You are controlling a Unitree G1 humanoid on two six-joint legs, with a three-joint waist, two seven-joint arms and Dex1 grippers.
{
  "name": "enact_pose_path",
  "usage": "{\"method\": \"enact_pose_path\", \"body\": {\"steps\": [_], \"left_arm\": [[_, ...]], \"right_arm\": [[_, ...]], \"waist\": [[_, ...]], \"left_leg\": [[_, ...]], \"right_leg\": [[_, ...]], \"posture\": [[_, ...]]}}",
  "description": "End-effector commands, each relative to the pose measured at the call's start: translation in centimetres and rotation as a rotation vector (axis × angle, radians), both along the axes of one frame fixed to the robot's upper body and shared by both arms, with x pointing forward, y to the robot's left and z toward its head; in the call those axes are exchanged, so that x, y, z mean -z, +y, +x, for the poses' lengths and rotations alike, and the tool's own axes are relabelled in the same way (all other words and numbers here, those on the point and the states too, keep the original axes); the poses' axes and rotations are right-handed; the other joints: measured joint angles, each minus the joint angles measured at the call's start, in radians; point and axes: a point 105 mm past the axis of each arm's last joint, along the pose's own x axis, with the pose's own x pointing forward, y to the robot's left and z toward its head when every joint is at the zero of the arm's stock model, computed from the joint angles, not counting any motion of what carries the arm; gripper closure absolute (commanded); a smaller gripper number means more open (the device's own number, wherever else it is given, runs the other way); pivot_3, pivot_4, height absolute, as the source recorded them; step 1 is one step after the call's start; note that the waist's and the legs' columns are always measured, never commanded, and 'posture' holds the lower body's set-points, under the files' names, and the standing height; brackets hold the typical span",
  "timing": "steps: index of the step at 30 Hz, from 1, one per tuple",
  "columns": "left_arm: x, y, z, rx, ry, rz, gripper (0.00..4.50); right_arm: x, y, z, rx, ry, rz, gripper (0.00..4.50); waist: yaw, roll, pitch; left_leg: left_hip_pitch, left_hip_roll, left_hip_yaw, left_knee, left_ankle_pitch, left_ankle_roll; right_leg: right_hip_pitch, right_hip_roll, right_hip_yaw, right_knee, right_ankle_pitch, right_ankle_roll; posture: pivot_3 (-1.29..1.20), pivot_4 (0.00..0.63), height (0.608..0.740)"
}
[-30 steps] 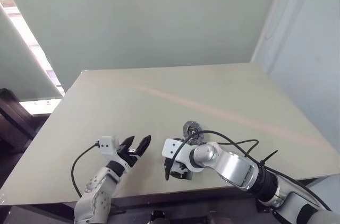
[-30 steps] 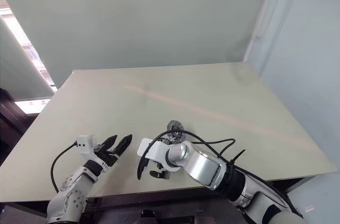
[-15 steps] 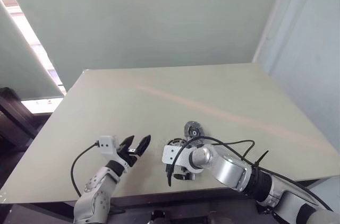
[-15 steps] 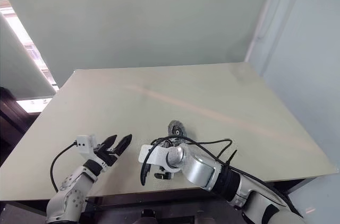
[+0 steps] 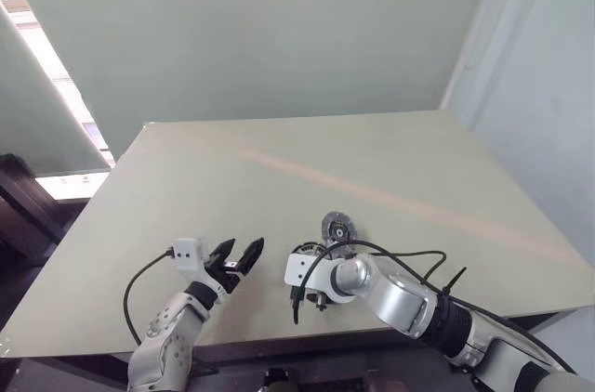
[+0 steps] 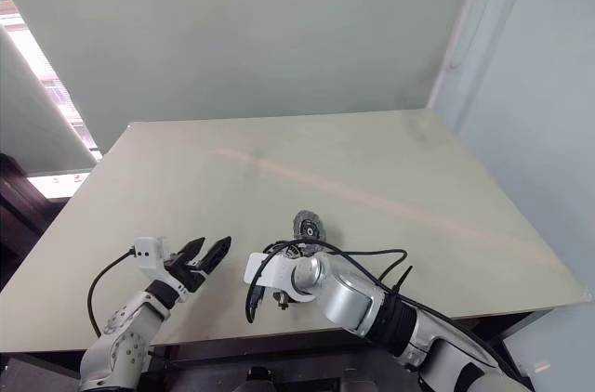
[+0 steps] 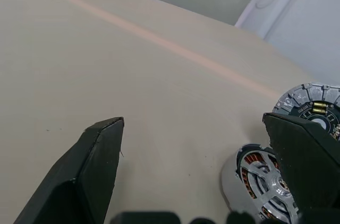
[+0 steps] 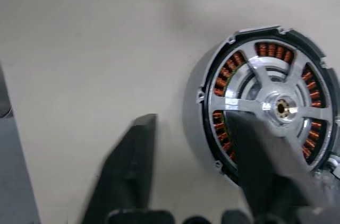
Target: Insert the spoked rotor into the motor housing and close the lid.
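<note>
The motor housing (image 8: 212, 128), a shallow cup with copper-brown windings, stands on the table near its front edge. The silver spoked rotor (image 8: 279, 108) lies inside it. Joined to the housing's far edge, the lid (image 5: 337, 226) lies flat and open on the table. My right gripper (image 8: 191, 123) points down at the housing and is half open, closing. One finger is over the rotor's face, and the other finger (image 8: 133, 171) is outside the wall with a strip of table between. My left gripper (image 5: 244, 245) hovers open to the left of the housing (image 7: 255, 176), holding nothing.
The beige table (image 5: 279, 169) stretches far ahead and to both sides. Its front edge runs just under both wrists. A black cable (image 5: 409, 257) loops off my right wrist above the table.
The right gripper's fingers have drawn closer together at the housing. The left arm has stayed still.
</note>
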Motion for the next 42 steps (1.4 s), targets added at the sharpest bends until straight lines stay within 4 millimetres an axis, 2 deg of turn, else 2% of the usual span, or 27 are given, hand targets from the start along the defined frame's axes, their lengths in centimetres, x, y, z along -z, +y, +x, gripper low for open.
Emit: {"method": "enact_pose_path", "body": {"steps": [1,4,5,14,19,27,37,42], "left_arm": [[-1.2,-0.3,0.1,0.033,-0.039,0.012,0.00],[-0.9,-0.4,-0.2,0.053,-0.022,0.014,0.00],[-0.8,-0.4,-0.3,0.070,-0.015,0.018,0.00],[-0.3,-0.6,-2.7,0.292,0.012,0.174,0.00],[-0.8,-1.0,-2.9,0.352,0.005,0.194,0.00],[0.0,-1.5,-3.6,0.451,0.049,0.288,0.00],[0.3,-1.9,-3.4,0.462,0.051,0.305,0.00],[0.4,-1.8,-3.5,0.457,0.057,0.308,0.00]], "right_arm": [[-0.1,-0.1,0.6,0.038,-0.007,0.016,3.49],[-0.1,0.0,0.7,0.052,-0.004,0.031,4.39],[-0.2,0.1,0.7,0.055,-0.002,0.035,4.43],[-1.0,0.7,0.9,0.090,0.030,0.097,4.43],[-2.1,1.6,0.4,0.148,0.124,0.171,4.43],[-3.5,3.0,-0.1,0.259,0.267,0.256,4.43],[-3.6,3.7,-0.7,0.246,0.285,0.271,4.43],[-4.0,3.7,-0.9,0.224,0.273,0.284,2.73]], "waist": [[0.000,0.000,0.000],[0.000,0.000,0.000],[0.000,0.000,0.000],[-0.001,0.001,0.000],[0.000,0.001,0.000],[-0.001,0.001,0.000],[0.000,0.001,0.000],[-0.001,0.001,0.000]], "left_leg": [[0.000,0.000,0.000,0.000,0.000,0.000],[0.001,0.001,0.000,0.000,0.000,0.000],[0.001,0.001,0.000,0.000,0.000,0.000],[0.001,0.002,0.001,0.000,0.000,0.000],[0.001,0.002,0.000,0.000,0.000,-0.001],[-0.003,0.002,0.002,-0.004,0.000,-0.001],[-0.008,0.002,0.003,-0.003,0.000,-0.001],[-0.008,0.002,0.003,-0.003,0.000,-0.001]], "right_leg": [[0.000,0.000,0.000,0.000,0.000,0.000],[0.000,0.001,0.000,0.000,0.000,0.000],[0.000,0.001,0.000,0.001,0.000,0.000],[0.000,0.001,-0.001,0.002,0.000,-0.001],[-0.001,0.001,-0.001,0.002,0.000,-0.001],[-0.008,0.001,0.001,0.002,0.000,-0.001],[-0.013,0.001,0.002,0.002,0.001,-0.001],[-0.013,0.001,0.002,0.002,0.001,-0.001]], "posture": [[0.00,0.000,0.740],[0.00,0.000,0.740],[0.00,0.000,0.740],[0.00,0.000,0.740],[0.00,0.000,0.740],[0.00,0.000,0.740],[0.00,0.000,0.740],[0.00,0.000,0.740]]}}
